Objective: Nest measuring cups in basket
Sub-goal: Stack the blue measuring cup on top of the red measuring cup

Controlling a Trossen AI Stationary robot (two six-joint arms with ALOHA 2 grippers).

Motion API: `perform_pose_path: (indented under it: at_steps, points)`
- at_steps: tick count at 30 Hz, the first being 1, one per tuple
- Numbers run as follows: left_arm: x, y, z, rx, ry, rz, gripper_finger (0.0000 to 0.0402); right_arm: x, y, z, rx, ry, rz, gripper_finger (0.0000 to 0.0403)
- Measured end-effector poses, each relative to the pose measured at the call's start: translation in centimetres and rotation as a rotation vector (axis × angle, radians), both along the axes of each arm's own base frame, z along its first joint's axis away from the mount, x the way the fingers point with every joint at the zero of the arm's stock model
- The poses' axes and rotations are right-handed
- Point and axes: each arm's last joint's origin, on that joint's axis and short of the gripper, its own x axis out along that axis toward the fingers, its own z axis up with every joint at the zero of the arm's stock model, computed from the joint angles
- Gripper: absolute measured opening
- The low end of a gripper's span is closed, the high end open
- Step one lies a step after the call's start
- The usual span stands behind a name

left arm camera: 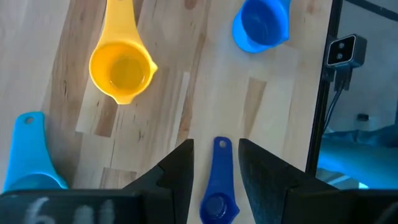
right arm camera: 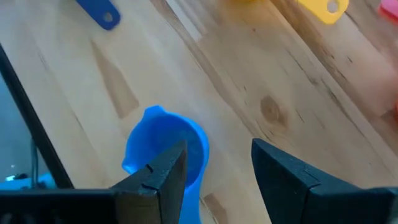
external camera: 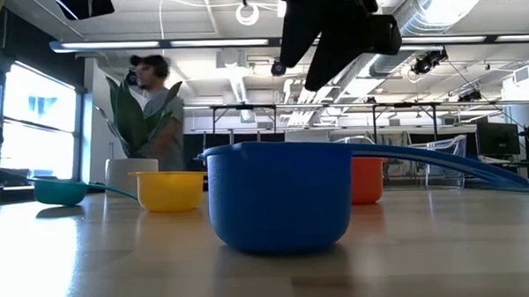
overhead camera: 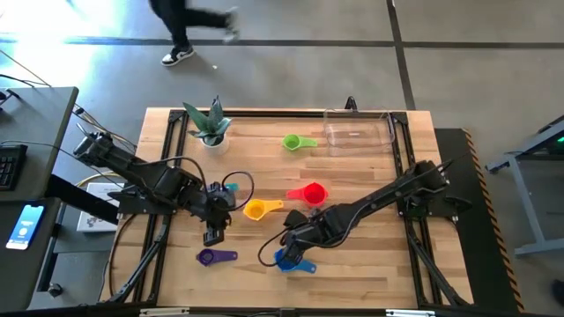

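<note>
My left gripper [overhead camera: 213, 236] is open over the small purple cup [overhead camera: 216, 256]. In the left wrist view [left arm camera: 214, 149] its fingers stand on either side of that cup's handle [left arm camera: 221, 163], clear of it. My right gripper [overhead camera: 291, 239] is open above the blue cup [overhead camera: 291, 261], which stands upright on the table under its left finger [right arm camera: 163, 149]. The yellow cup [overhead camera: 258, 209], red cup [overhead camera: 310, 193], teal cup [overhead camera: 231, 187] and green cup [overhead camera: 295, 142] lie apart on the table. No separate orange cup shows. The clear basket [overhead camera: 357, 130] stands empty at the far right.
A white plant pot [overhead camera: 210, 132] stands at the far left of the table. A person [overhead camera: 189, 26] walks on the floor beyond the far edge. A camera [left arm camera: 343, 51] is mounted at the table's near edge. Bare wood lies between the cups and the basket.
</note>
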Motion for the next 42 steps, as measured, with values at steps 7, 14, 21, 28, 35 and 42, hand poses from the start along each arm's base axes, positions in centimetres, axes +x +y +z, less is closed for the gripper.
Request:
perform_pose_path:
  at_steps: [7,14,21,28,35,42]
  points:
    - [-0.3,-0.6,0.0,0.014,-0.008,-0.012,0.0115,1.1,0.5,-1.5,0.004,-0.021,0.031,0.0171]
    - [-0.5,-1.0,0.0,0.030,-0.016,-0.030,0.0115,1.4,1.2,-2.9,-0.004,-0.002,0.047,0.0171]
    - [-0.5,-1.1,0.0,0.033,-0.017,-0.035,0.0115,1.4,2.1,-4.6,-0.008,0.040,0.073,0.0171]
    - [-0.5,-1.1,0.0,0.043,-0.025,-0.019,0.0115,1.6,2.4,-6.0,-0.004,0.082,0.074,0.0163]
    - [-0.4,-1.1,0.1,0.040,-0.031,-0.018,0.0115,1.6,2.3,-6.1,0.007,0.085,0.040,0.0105]
    - [-0.4,-1.1,0.1,0.040,-0.032,-0.018,0.0115,1.6,2.3,-6.3,-0.001,0.087,0.042,0.0060]
